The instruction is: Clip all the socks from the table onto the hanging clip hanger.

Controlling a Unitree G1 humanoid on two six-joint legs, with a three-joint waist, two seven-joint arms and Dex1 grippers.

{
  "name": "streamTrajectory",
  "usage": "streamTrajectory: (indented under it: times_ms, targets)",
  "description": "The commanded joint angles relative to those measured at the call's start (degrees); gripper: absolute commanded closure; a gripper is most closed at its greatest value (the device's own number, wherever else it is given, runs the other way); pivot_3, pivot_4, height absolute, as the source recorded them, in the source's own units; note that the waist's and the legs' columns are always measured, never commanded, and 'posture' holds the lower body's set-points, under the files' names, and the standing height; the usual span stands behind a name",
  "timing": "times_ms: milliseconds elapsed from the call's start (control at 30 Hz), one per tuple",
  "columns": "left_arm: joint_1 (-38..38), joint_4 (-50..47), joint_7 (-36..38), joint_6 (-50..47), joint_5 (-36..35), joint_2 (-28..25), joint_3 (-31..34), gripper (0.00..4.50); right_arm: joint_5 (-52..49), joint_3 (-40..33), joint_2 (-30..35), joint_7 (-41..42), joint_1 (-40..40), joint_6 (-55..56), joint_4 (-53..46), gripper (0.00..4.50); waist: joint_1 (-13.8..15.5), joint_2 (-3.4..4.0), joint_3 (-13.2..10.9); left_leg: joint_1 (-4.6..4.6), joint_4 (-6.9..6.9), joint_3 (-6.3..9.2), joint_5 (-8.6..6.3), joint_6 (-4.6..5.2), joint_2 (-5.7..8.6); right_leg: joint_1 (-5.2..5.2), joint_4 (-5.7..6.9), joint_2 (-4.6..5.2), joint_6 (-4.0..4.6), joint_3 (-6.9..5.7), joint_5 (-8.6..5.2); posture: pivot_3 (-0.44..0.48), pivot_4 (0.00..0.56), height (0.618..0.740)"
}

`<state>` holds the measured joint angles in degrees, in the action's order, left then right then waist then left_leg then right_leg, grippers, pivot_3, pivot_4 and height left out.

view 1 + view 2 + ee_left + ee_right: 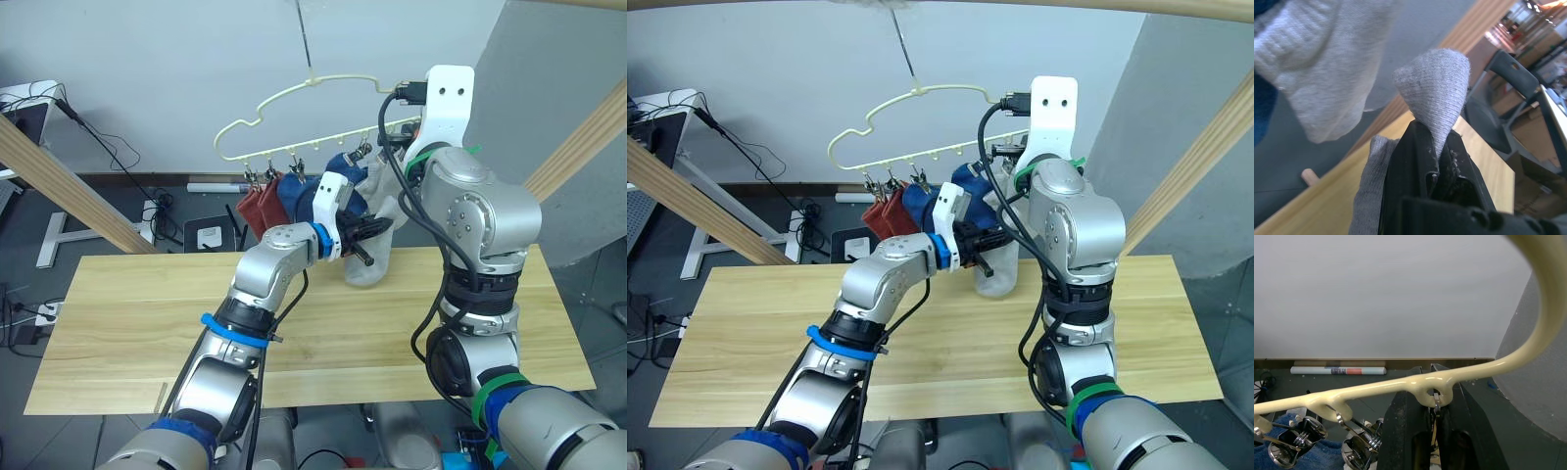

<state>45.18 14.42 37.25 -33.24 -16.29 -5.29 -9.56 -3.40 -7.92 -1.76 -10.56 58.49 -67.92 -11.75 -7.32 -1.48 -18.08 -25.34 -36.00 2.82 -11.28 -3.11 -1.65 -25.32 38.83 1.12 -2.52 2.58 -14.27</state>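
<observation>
The left gripper (1437, 161) is pinching a grey sock (1435, 88) between its fingers, below the hanger (294, 93). The right gripper (1432, 401) is clamping a clip that hangs from the hanger's bar; the arm is hiding the bar's right end.

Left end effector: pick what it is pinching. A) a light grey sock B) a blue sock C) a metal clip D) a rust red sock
A: in the left wrist view the left end effector is shut on a fold of a light grey sock, held above the table.
</observation>
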Motion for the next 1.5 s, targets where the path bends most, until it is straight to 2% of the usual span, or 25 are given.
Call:
streamTrajectory:
  times_ms: [33,567,1433,1500]
  targets:
    - [3.06,4.98,-0.3,5.34,0.9,2.46,0.49,4.47,0.13,-0.39,-0.29,-0.51,1.9,0.23,-3.02,4.5,-0.05,0.0,0.0,-0.02,0.0,0.0,0.0,0.0,0.0,0.0,-0.01,0.0,0.0,0.0,0.0,-0.245,0.318,0.74]
    - [9.28,12.34,-1.32,10.62,2.5,5.68,4.14,4.47,0.25,-0.47,-0.91,-0.63,1.65,-1.02,-3.82,4.5,-0.79,-0.01,-0.01,-0.1,0.0,0.02,0.0,0.0,0.0,-0.04,-0.06,0.0,-0.03,-0.03,-0.01,-0.248,0.325,0.74]
    - [10.91,8.83,-1.78,8.94,1.19,5.04,6.06,4.47,0.15,-0.28,-1.14,-0.43,1.31,-0.79,-3.49,4.5,-0.8,-0.01,-0.01,-0.11,0.0,0.03,0.0,0.0,0.0,-0.04,-0.08,0.0,-0.05,-0.04,-0.02,-0.232,0.327,0.74]
    - [10.84,8.77,-1.66,8.88,1.22,5.03,5.95,4.5,0.04,-0.31,-1.12,-0.3,1.31,-0.79,-3.48,3.92,-0.8,-0.01,-0.01,-0.11,0.0,0.03,0.0,0.0,0.0,-0.04,-0.08,0.0,-0.05,-0.04,-0.02,-0.232,0.327,0.74]
